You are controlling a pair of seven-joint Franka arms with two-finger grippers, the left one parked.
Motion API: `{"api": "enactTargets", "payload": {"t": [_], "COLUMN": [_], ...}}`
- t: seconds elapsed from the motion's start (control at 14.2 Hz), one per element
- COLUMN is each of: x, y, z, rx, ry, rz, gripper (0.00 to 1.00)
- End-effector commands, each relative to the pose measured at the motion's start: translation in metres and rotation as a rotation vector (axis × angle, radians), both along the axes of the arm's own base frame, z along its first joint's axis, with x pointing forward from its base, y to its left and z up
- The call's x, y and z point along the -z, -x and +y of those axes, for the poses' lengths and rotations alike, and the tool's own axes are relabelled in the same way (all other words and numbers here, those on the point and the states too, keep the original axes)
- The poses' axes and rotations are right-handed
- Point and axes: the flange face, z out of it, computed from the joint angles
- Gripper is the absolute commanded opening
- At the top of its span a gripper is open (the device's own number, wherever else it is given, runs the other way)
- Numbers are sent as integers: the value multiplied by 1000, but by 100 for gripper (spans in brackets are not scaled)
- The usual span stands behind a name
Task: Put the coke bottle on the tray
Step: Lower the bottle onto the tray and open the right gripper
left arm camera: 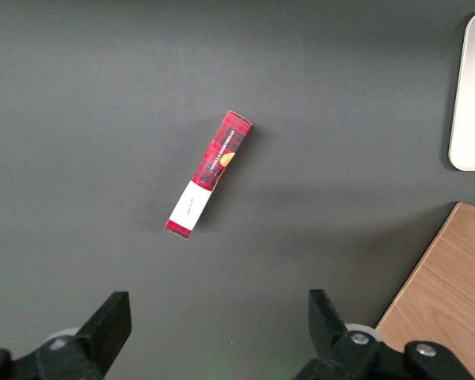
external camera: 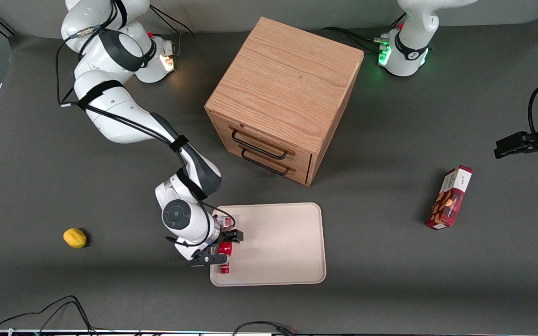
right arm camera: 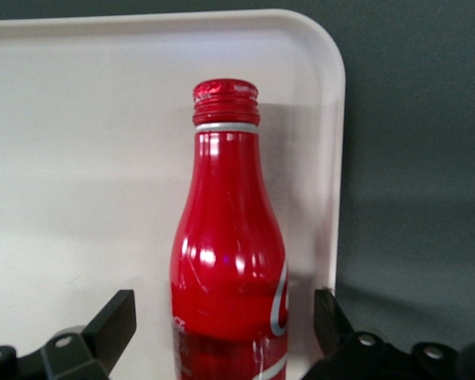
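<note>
Little can be read here. The coke bottle [right arm camera: 228,253], lying on the tray [right arm camera: 79,158] between the fingers of the gripper [right arm camera: 222,332], carries white script lettering on its red body, but only a curved fragment shows at its edge, perhaps part of a capital C. The red tartan snack box [left arm camera: 209,173] toward the parked arm's end of the table has a line of white print along its side and a white label panel, both too small to make out.
</note>
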Motion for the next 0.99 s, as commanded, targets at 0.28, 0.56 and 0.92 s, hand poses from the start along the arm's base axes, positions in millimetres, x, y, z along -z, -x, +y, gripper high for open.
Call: {"api": "enactTargets", "payload": {"t": [0.28, 0.56, 0.92], "x": [-17, -106, -298], "y": [-5, -1, 34], "z": [2, 7, -26], "rx": [-24, -39, -24], "ry": [27, 49, 102], "rz": [-23, -17, 3], "gripper": [100, 100, 100]}}
